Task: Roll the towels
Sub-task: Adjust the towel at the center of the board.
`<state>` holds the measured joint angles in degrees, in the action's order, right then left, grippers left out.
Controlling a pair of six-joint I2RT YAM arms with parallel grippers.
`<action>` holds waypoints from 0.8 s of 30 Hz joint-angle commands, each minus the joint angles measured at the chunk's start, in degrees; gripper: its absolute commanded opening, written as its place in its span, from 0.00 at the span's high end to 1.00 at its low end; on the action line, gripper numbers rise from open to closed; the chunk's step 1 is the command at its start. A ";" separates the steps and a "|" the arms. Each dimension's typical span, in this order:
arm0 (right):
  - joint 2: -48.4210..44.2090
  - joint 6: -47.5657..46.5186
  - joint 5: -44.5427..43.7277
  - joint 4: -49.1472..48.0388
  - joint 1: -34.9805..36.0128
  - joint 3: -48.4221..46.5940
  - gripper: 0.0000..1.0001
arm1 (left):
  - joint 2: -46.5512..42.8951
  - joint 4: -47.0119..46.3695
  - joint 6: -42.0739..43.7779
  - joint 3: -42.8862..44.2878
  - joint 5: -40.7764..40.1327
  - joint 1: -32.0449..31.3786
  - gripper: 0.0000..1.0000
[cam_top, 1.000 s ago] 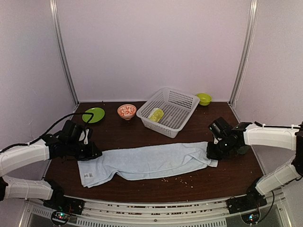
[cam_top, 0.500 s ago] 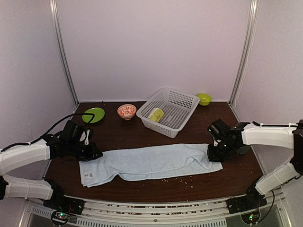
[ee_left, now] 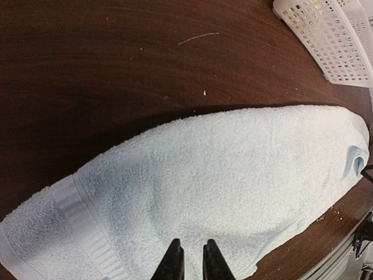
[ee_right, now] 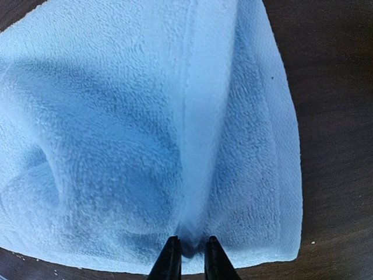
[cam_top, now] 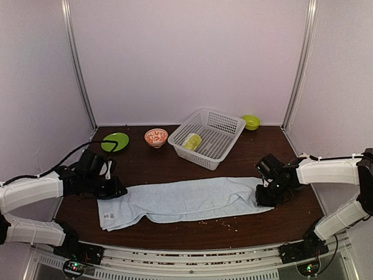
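The limp, light, pale blue terry-cloth towel (cam_top: 180, 199) needs gripping at its short ends, where left gripper (ee_left: 191, 256) hovers above it and right gripper (ee_right: 187, 251) is closing on it.

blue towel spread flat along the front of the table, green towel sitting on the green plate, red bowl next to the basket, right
One thing is off: the lime-green towel lies inside the white basket, not on the green plate, as the top external view shows. The pale blue towel is spread along the front, and the red bowl stands beside the basket.
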<state>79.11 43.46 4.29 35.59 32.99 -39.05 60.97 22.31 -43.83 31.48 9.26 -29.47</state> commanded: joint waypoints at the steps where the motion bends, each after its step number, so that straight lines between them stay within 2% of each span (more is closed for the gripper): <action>1: 0.82 0.82 -0.06 -1.80 0.05 0.52 0.84 | 0.12 -2.35 0.30 -0.59 0.26 -0.50 0.88; 4: 1.04 0.93 -0.20 -2.16 0.10 0.54 0.86 | 0.10 -2.35 0.33 -0.71 0.31 -0.57 0.88; 10: -1.03 1.35 -1.51 -1.05 0.05 0.14 1.00 | 0.00 -2.34 0.26 -0.81 0.15 -0.52 0.88; 24: -6.11 -1.49 -5.39 7.02 -0.01 -2.17 1.00 | 0.54 -2.55 0.50 -0.61 0.32 -0.53 0.89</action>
<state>74.78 43.64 2.33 38.26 32.99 -39.31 61.41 22.20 -43.83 31.18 9.26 -29.74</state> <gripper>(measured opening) 0.007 0.115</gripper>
